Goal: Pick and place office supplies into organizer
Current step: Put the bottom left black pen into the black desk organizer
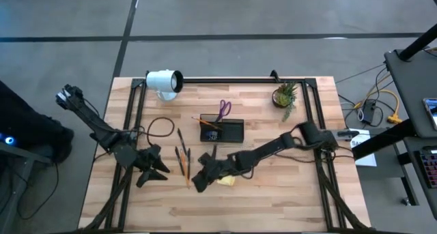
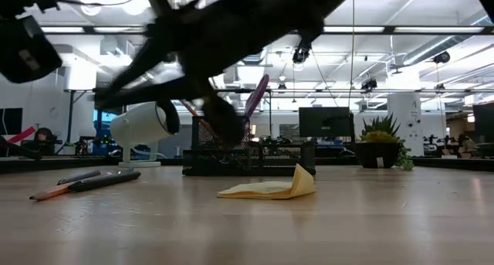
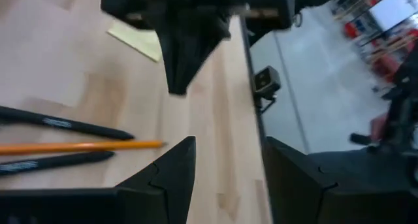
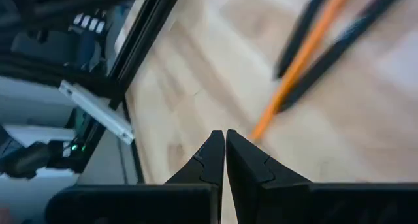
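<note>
The table (image 1: 273,200) is the largest thing, a light wooden top. Seen from above, the right arm reaches from 3 o'clock toward the middle, and the right gripper (image 1: 202,179) hangs low at about 6 o'clock of the table centre, with its fingers pressed together on nothing. The left gripper (image 1: 156,167) is at about 8 o'clock, its fingers spread and empty, pointing at the loose pens.

The organizer (image 1: 222,131) stands near the centre, slightly toward 12 o'clock. The purple scissors (image 1: 224,110) and one orange pencil (image 1: 205,120) already lean at its 12 o'clock edge. The pens and pencils (image 1: 182,157) lie between the two grippers. The yellow sticky-note pad (image 1: 226,181) lies just beside the right gripper, at its 3 o'clock side.

The risk, I think, is that both grippers are near the same pens. If both go in together, they may collide, or closed fingers may push the thin pens away so they roll.
</note>
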`<control>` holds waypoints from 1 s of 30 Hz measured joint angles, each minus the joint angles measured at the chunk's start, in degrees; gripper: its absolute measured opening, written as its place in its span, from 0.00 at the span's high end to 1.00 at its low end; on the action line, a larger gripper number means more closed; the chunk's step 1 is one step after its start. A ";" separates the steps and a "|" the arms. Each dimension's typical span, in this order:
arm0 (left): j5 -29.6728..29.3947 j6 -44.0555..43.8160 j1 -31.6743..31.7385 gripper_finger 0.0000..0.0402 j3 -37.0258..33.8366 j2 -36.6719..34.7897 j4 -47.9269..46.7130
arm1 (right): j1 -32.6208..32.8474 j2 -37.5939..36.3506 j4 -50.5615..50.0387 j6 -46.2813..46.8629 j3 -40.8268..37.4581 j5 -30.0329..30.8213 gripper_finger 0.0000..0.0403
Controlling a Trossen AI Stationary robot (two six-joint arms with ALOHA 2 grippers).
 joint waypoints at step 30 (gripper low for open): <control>-11.75 3.30 -4.31 0.60 -2.86 -11.56 -3.97 | -5.52 8.31 -40.33 -4.02 25.53 8.83 0.67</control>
